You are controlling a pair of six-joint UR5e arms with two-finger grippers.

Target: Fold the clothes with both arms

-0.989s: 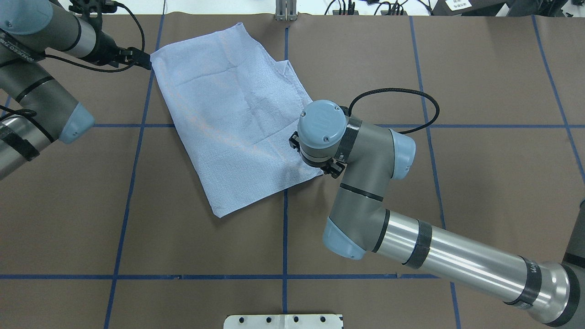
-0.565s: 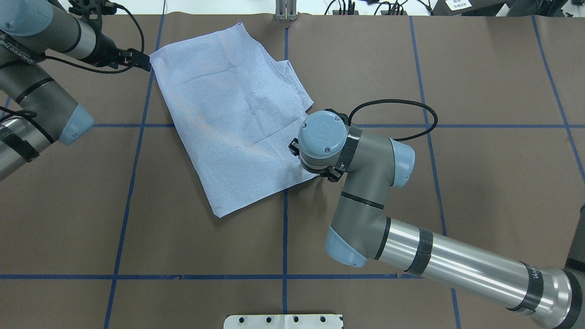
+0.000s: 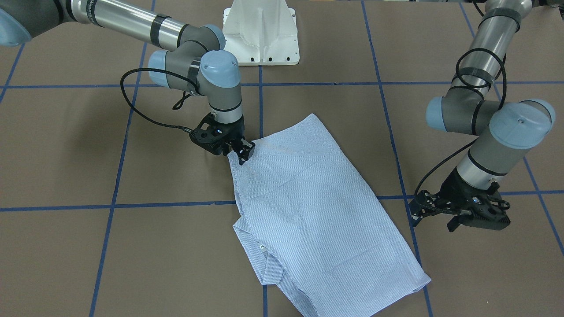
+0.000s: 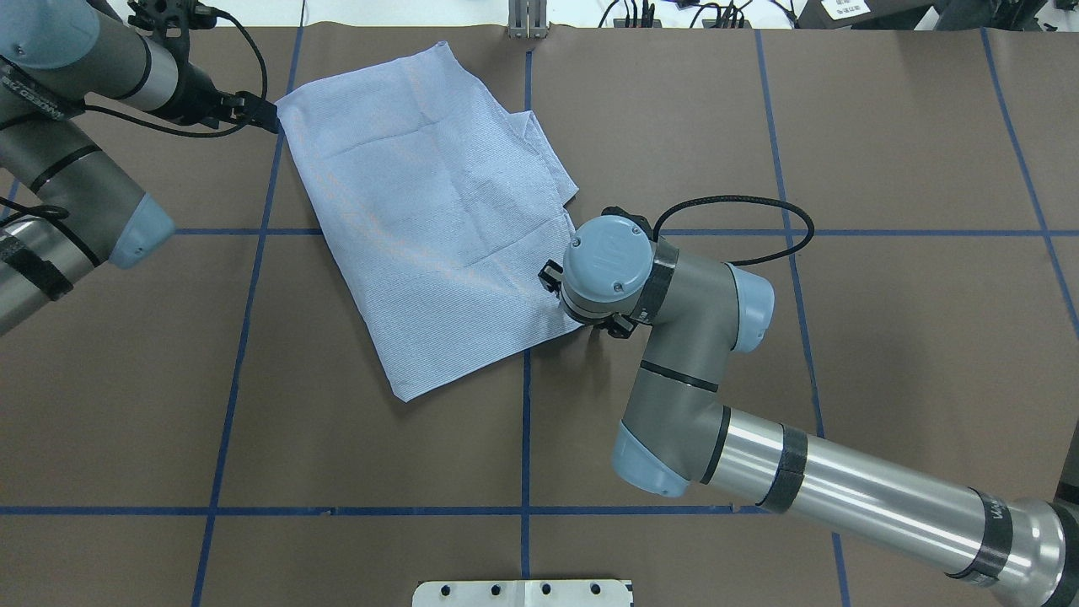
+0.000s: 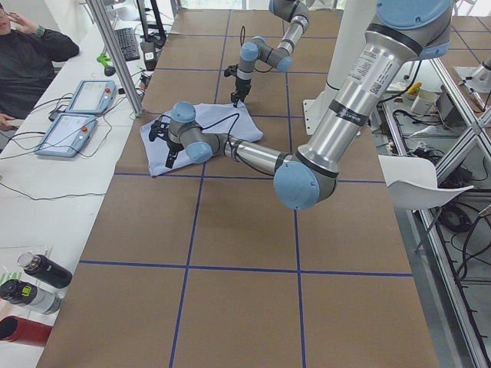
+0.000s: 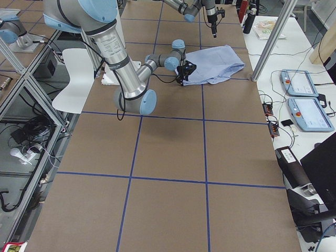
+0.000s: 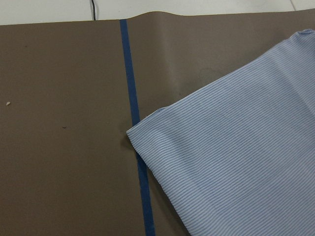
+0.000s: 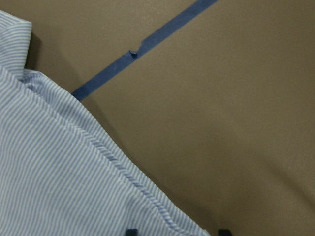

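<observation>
Light blue-and-white finely striped shirt (image 4: 430, 228), folded into a rough rectangle. Lies flat on the far half of the brown paper-covered bench (image 4: 843, 379), mostly left of the centre line when seen from over the robot's shoulders. Sits askew to the grid of blue tape lines (image 4: 525, 438), with its far corner close to the bench's far edge. Shows faint creases across the top layer, a stitched hem along the near-right side, and a collar fold with a small white label (image 3: 263, 248) on the far-right side.

At the near-right corner, the right black two-finger claw (image 3: 243, 155): released, its fingertips (image 8: 131, 232) apart, the hem running between them in the wrist view. Near the far-left corner, the left black two-finger claw (image 4: 265, 115): spread wide. That corner, tape, bare bench and a white surface with a black cable beyond the bench's edge in its wrist view.

Wide bare paper to the near side and to the right of the shirt. At the near edge, in the middle, a white base plate (image 3: 261, 35). Beyond the far edge, a white side table (image 5: 46, 192) with two flat control pads (image 5: 77, 115), some bottles (image 5: 34, 280) and a seated person in a dark top (image 5: 31, 61).
</observation>
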